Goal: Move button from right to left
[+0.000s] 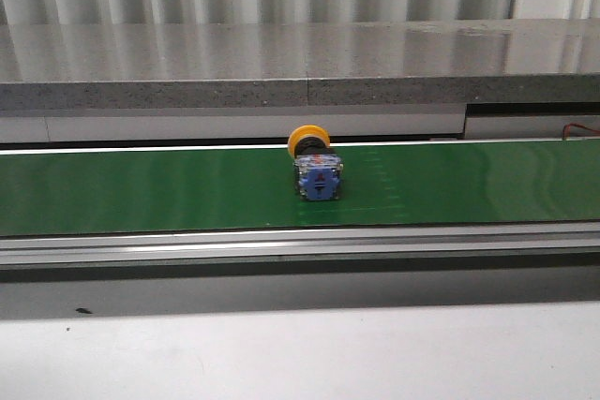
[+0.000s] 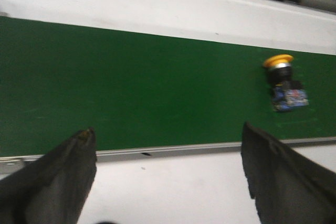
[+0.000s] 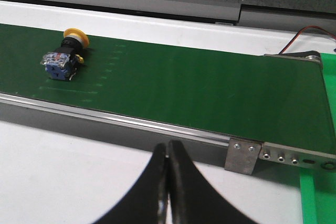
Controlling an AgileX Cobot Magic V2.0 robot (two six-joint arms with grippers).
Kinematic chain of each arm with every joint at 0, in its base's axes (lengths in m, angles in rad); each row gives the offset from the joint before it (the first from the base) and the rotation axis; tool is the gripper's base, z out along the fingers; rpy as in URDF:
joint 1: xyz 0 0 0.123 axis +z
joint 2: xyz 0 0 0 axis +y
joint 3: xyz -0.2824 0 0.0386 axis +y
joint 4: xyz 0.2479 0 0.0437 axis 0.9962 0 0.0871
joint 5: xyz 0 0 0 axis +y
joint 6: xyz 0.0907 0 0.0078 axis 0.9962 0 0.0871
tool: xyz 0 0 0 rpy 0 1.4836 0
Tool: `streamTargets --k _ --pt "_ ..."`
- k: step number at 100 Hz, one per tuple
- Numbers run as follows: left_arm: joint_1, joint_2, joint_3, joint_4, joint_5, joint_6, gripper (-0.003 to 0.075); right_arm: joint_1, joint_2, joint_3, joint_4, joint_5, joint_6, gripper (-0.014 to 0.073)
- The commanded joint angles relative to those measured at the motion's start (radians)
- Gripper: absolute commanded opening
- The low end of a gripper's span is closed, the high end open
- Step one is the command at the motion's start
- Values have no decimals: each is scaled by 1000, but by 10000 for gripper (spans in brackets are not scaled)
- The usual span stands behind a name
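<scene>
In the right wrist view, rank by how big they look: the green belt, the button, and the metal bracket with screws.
Largest to smallest:
1. Belt, by far.
2. Bracket and button look about alike; the bracket is nearer the camera, so I won't rank them.

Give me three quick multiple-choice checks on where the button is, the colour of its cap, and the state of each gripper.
1. Where does the button rest?
A. on the green belt
B. on the grey shelf behind
C. in a gripper

2. What colour is its cap?
A. red
B. yellow
C. green

3. How do the grippers stand?
A. both open
B. both shut
C. left open, right shut

Answers:
1 A: the button lies on its side near the middle of the belt, with nothing touching it.
2 B: the round cap at its far end is yellow above a blue-grey block.
3 C: the left gripper has its fingers spread wide, while the right gripper has its fingers pressed together, empty.
</scene>
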Motion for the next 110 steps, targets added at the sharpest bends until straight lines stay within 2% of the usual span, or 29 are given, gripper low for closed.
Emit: streamTargets --k 1,12,25,37,54,69,87,110 --pt "-5 86 -78 -191 42 103 538 2 9 -23 -12 -80 -9 -69" --pt "-10 200 -150 -277 130 125 537 2 9 -23 -12 -80 -9 -69" --pt "-68 310 -247 -269 190 96 537 2 9 -23 -12 -80 -9 -69" --pt "-156 401 -340 -144 190 -8 537 2 9 -23 -12 -80 -9 -69" --pt "-296 522 -468 78 186 -238 537 2 9 -23 -12 -80 -9 -69" --pt "-379 620 -557 136 186 -353 537 2 9 -23 -12 -80 -9 -69" --pt "-406 729 -635 179 201 -433 537 2 9 -23 -12 -80 -9 -69" --pt "-406 823 -658 191 205 -508 537 2 9 -23 -12 -80 -9 -69"
